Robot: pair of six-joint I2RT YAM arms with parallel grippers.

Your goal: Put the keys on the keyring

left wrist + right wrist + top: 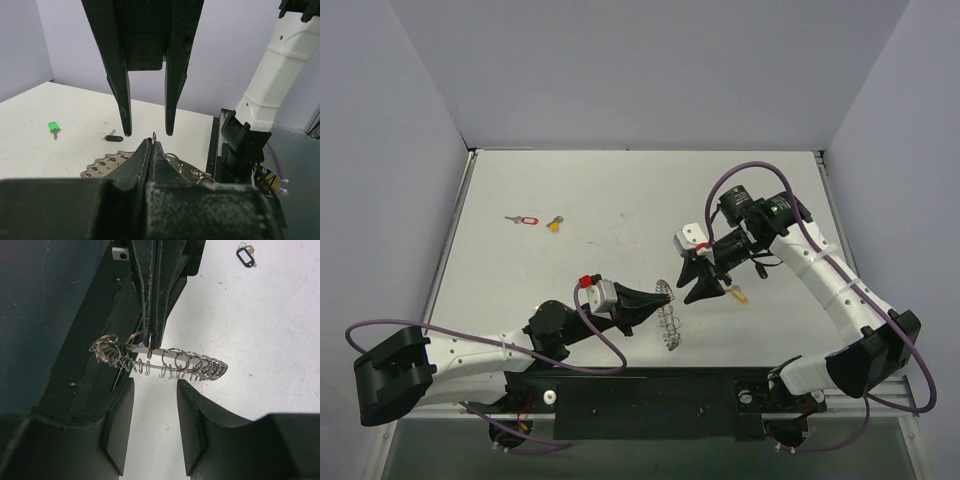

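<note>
The keyring (200, 366) is pinched in the left end effector (150, 337), with the right end effector (155, 386) spread beside it.

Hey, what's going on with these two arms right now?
The left gripper is clamped shut on the keyring. The right gripper faces the ring, open and empty. A red-tagged key and a yellow key lie on the table, not yet threaded on.
</note>
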